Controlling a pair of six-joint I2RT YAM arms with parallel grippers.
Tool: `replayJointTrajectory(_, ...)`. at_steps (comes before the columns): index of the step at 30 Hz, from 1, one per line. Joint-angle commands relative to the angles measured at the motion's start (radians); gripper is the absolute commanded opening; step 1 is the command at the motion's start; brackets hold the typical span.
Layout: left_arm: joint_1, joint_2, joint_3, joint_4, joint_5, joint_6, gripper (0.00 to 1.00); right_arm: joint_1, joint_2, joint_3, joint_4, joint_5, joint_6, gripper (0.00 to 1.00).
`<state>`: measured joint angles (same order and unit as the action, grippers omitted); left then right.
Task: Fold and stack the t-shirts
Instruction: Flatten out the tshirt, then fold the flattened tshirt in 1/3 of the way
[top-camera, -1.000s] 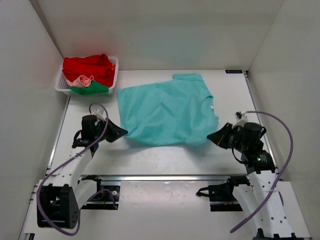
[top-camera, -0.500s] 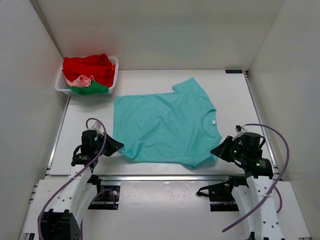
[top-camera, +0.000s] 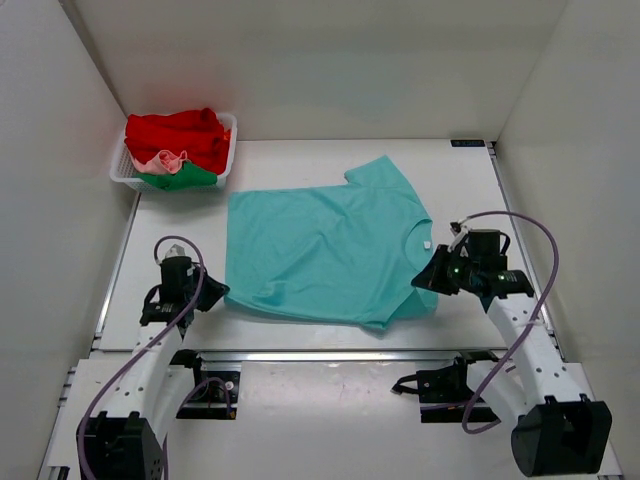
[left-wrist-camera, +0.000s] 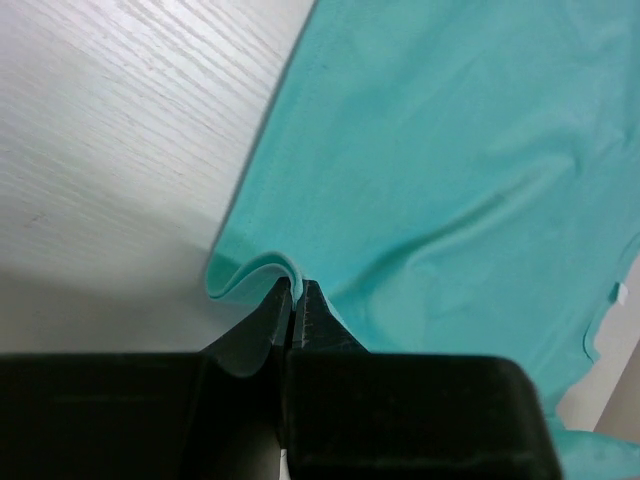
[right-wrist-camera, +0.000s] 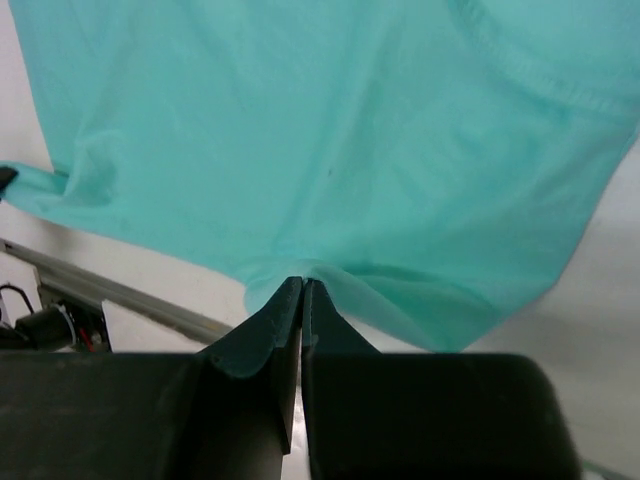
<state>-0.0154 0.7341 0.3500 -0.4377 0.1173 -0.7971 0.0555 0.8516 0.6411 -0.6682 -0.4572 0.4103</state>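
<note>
My left tool (top-camera: 222, 292) pinches the near hem corner of the teal t-shirt (top-camera: 330, 250), and my right tool (top-camera: 420, 281) pinches its near shoulder. It lies flat on the worktop (top-camera: 290, 165) ahead of both, long axis running tool to tool

Both arms white-linked: left arm (top-camera: 150, 355), right arm (top-camera: 520, 335). Black wrist housings, black tapered fingers (left-wrist-camera: 262, 325). Grey-purple cable (top-camera: 553, 262) looped along each.

The top camera looks down from behind the near edge on the whole tabletop (top-camera: 470, 190). The 2 wrist cameras sit close, facing the teal t-shirt (top-camera: 325, 255), shared by all 3.
</note>
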Motion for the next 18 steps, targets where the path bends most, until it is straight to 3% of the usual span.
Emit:
replayJointTrajectory(1,-0.011,0.037,0.027,0.023,-0.058,-0.030,0.00,-0.029,0.067,0.069,0.110,0.008,-0.045,0.00)
replayJointTrajectory(8,-0.005,0.120,0.038,0.091,-0.056,-0.037,0.00,-0.054,0.230,0.189,0.157,0.003,-0.088,0.00)
replayJointTrajectory(18,-0.015,0.381,0.182,0.112,-0.048,0.041,0.00,-0.091,0.389,0.305,0.214,0.006,-0.102,0.00)
